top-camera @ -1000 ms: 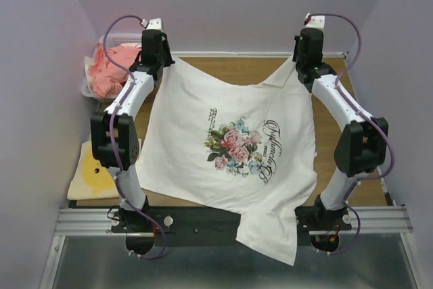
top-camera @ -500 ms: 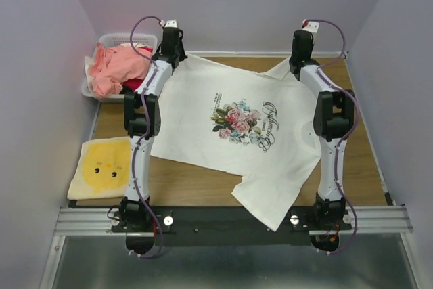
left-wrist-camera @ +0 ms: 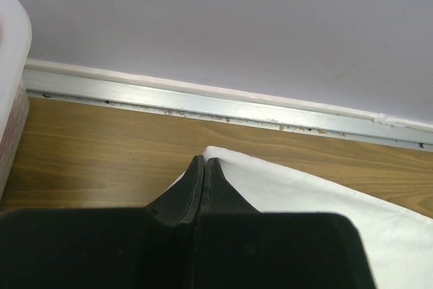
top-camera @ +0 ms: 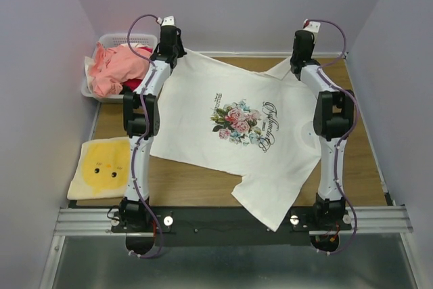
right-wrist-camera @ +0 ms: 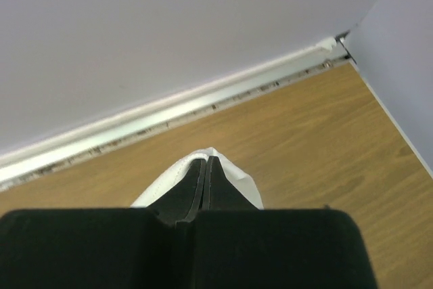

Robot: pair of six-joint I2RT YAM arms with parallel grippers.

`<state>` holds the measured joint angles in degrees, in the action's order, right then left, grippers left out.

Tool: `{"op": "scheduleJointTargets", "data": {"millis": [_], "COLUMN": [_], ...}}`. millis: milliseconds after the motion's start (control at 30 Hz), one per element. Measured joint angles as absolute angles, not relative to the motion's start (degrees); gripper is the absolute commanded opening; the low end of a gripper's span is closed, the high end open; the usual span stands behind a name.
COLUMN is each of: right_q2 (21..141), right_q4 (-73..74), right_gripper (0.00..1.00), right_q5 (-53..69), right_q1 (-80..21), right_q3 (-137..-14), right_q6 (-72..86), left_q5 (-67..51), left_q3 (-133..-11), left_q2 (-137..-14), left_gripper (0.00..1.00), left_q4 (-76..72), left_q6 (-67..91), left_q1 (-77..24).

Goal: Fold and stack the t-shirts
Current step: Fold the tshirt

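Observation:
The white t-shirt (top-camera: 237, 126) with the floral print and dark lettering lies spread flat across the table, print up. One sleeve (top-camera: 270, 204) reaches over the near rail. My left gripper (top-camera: 178, 51) is shut on the shirt's far left corner, low by the back wall. In the left wrist view its tips (left-wrist-camera: 204, 161) pinch the white fabric (left-wrist-camera: 318, 197). My right gripper (top-camera: 296, 64) is shut on the far right corner. The right wrist view shows those tips (right-wrist-camera: 207, 160) with a white hem (right-wrist-camera: 240, 182) wrapped round them.
A white lattice basket (top-camera: 114, 37) stands at the far left corner, holding salmon-pink (top-camera: 118, 65) and red (top-camera: 137, 84) shirts. Its wall (left-wrist-camera: 9, 65) also shows in the left wrist view. A folded yellow cloth (top-camera: 101, 167) lies near left. The back wall is close behind both grippers.
Over the last second both arms stretched out toward the back wall, pulling the white shirt away from the near edge and flattening it. In the last half second they barely moved.

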<state>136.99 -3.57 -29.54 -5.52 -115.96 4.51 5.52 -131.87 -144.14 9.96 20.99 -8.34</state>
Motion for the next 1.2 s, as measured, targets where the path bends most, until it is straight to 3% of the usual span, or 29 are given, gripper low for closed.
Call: {"op": "scheduleJointTargets", "data": {"millis": [533, 1200], "right_q2": [114.8, 87.8], "right_q4": [-2.0, 5.1], "right_gripper": [0.01, 0.01], "right_q5": [-28.3, -25.9], "right_q1": [-5.2, -5.2], "right_q3": [-93.4, -65.8], "right_q6": [10.2, 19.5], "left_q5": [5.7, 8.3], "left_q3": [-131.2, -116.8], "left_q2": [-144.0, -134.2], "left_gripper": [0.00, 0.00], "left_q4": [12.3, 14.9], "left_q6": [21.1, 19.8], "left_q1": [-6.0, -5.5]}}
